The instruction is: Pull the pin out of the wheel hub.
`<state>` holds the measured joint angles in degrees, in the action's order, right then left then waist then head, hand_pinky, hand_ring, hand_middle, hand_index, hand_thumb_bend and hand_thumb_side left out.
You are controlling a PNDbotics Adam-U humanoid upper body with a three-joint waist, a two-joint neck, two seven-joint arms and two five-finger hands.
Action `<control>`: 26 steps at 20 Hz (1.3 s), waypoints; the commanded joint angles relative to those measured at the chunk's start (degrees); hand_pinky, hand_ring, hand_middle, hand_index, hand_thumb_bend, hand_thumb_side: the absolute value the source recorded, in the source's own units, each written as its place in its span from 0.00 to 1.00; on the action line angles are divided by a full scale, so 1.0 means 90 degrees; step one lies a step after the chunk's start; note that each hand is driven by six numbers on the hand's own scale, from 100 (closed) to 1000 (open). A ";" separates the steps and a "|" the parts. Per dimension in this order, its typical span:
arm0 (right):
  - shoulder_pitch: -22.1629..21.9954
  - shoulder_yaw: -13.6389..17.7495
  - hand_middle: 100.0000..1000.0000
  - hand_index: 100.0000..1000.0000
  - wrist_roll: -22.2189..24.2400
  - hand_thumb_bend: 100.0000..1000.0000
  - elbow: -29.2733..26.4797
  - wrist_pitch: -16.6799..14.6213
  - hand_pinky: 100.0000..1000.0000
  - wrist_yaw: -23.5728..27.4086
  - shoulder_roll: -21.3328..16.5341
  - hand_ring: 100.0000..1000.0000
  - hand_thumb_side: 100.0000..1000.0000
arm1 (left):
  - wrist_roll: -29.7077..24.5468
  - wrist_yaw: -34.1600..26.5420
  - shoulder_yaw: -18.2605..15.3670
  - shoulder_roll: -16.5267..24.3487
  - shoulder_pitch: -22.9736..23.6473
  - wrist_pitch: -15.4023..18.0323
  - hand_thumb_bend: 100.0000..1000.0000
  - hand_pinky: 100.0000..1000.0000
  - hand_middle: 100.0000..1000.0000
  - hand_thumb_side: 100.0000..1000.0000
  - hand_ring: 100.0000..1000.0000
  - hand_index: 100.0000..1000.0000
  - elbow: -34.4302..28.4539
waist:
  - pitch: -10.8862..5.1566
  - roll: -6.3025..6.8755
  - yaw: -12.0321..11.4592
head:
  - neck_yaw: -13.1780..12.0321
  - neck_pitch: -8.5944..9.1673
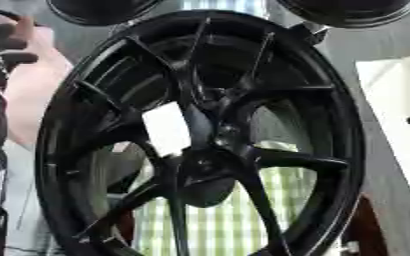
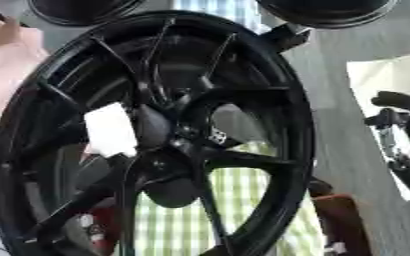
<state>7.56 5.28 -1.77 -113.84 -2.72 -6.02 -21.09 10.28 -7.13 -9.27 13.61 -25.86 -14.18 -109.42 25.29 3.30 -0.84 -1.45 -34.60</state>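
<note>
Black wheel hub stands upright — right robot hand beside it, grip unclear — left partly seen.

The wheel hub presented as black metal with a glossy, smooth finish on rim and spokes. A white matt label, paper in appearance, sat on one spoke. Green-and-white checked cloth showed behind. The right hand appeared black, semi-gloss.
</note>
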 commanded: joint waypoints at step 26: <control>-0.0093 0.0176 0.71 0.79 -0.0286 0.00 -0.0084 -0.0027 0.90 -0.0354 -0.0191 0.63 0.61 | -0.2007 0.0206 0.0901 0.4330 -0.0861 0.1158 0.00 0.86 0.62 0.21 0.65 0.78 -0.0555 | -0.0384 0.0315 0.0034 | 0.0534 -0.0076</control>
<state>6.74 6.36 -4.05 -113.84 -2.98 -8.64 -21.38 -5.65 -6.34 -1.24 48.21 -32.85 -4.84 -113.46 25.29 5.54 -0.45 3.17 -35.68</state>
